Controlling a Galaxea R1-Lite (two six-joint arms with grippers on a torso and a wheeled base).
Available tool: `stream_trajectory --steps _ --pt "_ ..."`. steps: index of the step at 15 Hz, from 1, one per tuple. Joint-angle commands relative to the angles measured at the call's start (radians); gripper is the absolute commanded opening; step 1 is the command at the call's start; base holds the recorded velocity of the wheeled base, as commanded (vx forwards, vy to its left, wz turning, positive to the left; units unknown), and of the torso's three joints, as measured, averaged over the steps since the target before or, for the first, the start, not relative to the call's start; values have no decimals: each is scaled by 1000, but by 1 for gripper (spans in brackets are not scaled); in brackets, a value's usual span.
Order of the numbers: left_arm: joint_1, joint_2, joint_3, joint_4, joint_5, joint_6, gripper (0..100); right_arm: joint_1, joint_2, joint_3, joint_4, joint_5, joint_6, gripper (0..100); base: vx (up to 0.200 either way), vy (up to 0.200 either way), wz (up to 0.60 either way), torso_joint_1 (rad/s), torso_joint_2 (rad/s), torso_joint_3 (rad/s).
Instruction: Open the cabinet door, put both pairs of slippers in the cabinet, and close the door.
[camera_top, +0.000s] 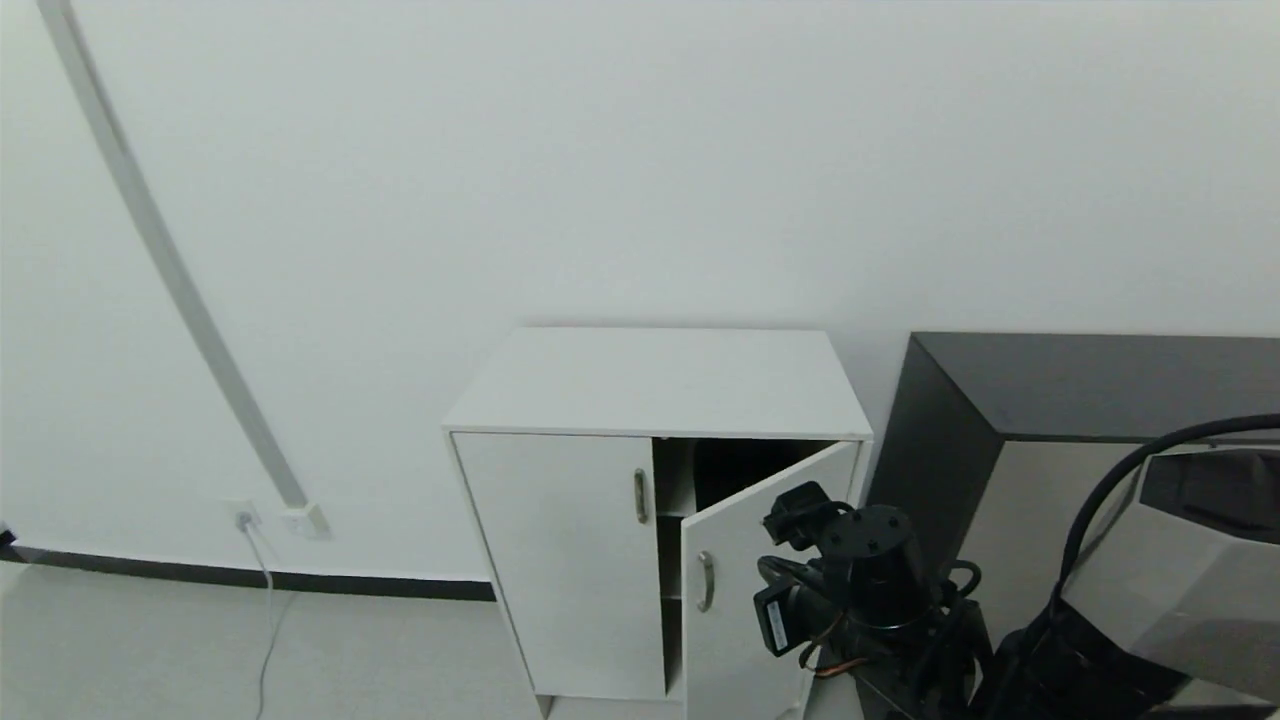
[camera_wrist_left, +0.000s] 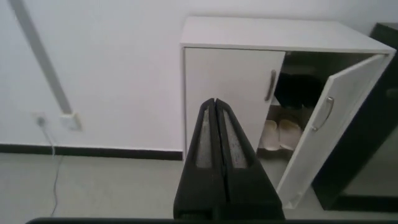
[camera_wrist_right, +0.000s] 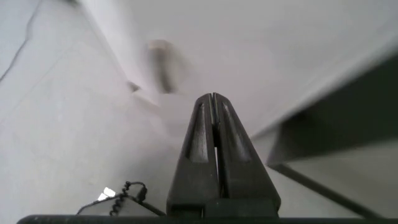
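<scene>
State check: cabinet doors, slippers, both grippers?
left door: shut
right door: partly open
light slippers: inside cabinet
dark slippers: inside, above the light pair
left gripper: shut, empty
right gripper: shut, empty

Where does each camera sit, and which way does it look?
Head view: on the head, looking forward and down at the cabinet, its right door ajar; right arm lower right.
Left wrist view: on the left wrist, facing the cabinet past the shut left gripper; slippers inside.
Right wrist view: on the right wrist, close to the door's handle, past the shut right gripper.
Shared: head and left wrist both show the ajar door.
</scene>
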Motion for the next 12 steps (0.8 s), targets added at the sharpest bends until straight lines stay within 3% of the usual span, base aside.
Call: stream_trajectory --steps 1,9,12 --pt "1 1 0 0 0 0 0 0 14 43 -51 22 -3 0 0 0 0 0 0 0" --pt "1 1 0 0 0 1 0 0 20 165 -169 18 -21 0 0 0 0 0 0 0" --pt "1 1 0 0 -1 3 0 2 20 187 -187 18 -21 0 200 0 0 -6 1 2"
